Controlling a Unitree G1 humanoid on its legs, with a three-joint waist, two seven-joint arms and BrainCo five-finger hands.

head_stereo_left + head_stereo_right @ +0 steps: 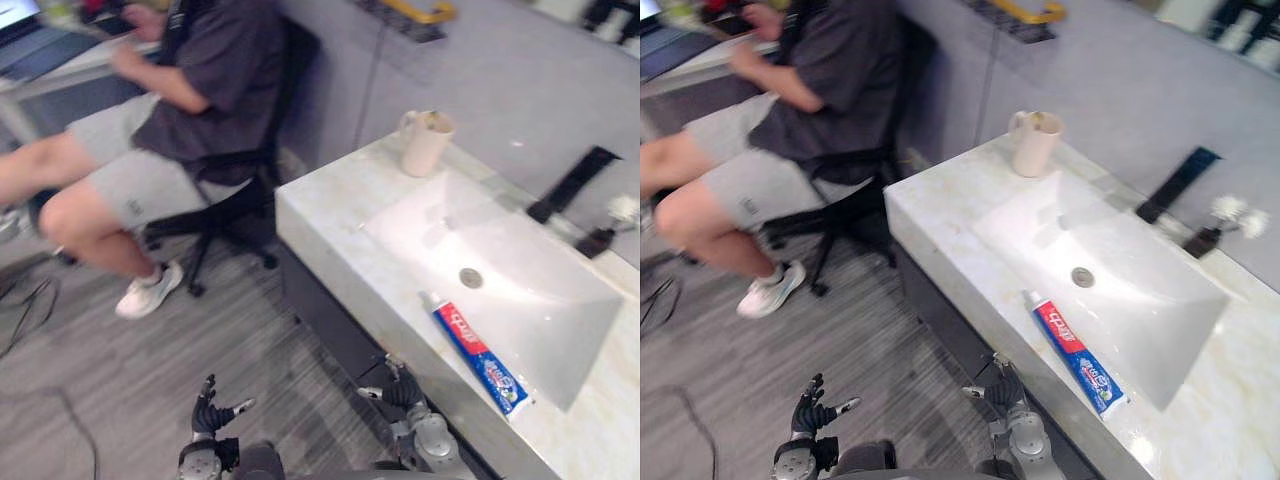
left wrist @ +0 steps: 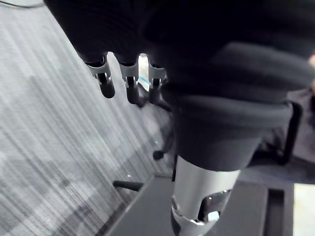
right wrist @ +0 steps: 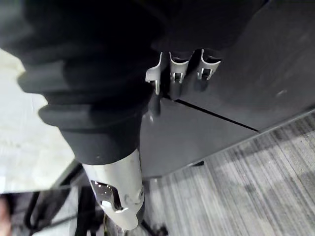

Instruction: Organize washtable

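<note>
Left eye view puts the toothpaste tube (image 1: 480, 352) flat on the washtable (image 1: 320, 215), on the narrow front ledge just beside the basin (image 1: 520, 250). Its long axis follows that front edge. The white cap (image 1: 428, 299) points away from me and to my left, toward the mug (image 1: 426, 142) standing upright at the far corner, and the crimped tail points to my right. A black faucet (image 1: 572, 185) sits behind the basin.

My right hand (image 1: 402, 390) hangs low by the dark cabinet front (image 3: 236, 88), well below the tube. My left hand (image 1: 210, 415) hangs over the floor (image 1: 150, 370). Both are empty. My left fingers are loosely spread. The right ones look relaxed too, though the cover hides much of them in the wrist view, so I say that with caution.

I think the ledge is the main risk. A sideways nudge from my fingertips could slide the slick tube into the basin or off the front edge. Raising my right hand straight up could also knock it against the counter's edge. A person (image 1: 190, 90) sits on a chair (image 1: 240, 190) to my left, so a wide swing that way would be unwise.
</note>
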